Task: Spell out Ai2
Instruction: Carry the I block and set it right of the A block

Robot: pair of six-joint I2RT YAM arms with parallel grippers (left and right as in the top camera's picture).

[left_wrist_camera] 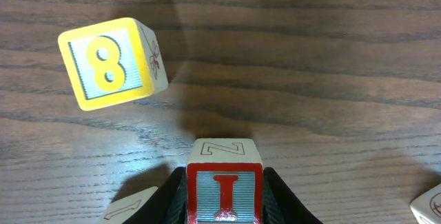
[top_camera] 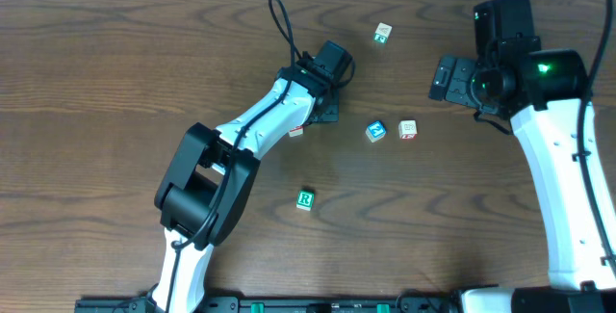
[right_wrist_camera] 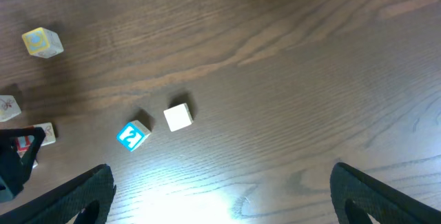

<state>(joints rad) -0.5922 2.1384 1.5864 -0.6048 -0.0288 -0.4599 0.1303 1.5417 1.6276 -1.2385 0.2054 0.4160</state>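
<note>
My left gripper (left_wrist_camera: 224, 207) is shut on a block with a red letter I (left_wrist_camera: 224, 191) and holds it at the table surface; in the overhead view this gripper (top_camera: 323, 113) is near the centre, its block hidden under it. A yellow block with an 8 (left_wrist_camera: 114, 62) lies tilted just beyond it to the left. A blue block (top_camera: 375, 131) and a red-and-white block (top_camera: 408, 129) lie side by side at centre right; they also show in the right wrist view, blue (right_wrist_camera: 133, 136) and white (right_wrist_camera: 178, 116). My right gripper (right_wrist_camera: 224, 196) is wide open and empty, high above the table (top_camera: 445, 77).
A green R block (top_camera: 305, 199) lies at front centre. A green-marked block (top_camera: 382, 33) lies at the back. A small pale block (top_camera: 296, 132) lies beside the left arm. Two more pale blocks sit at the lower edges of the left wrist view (left_wrist_camera: 131, 207) (left_wrist_camera: 431, 207).
</note>
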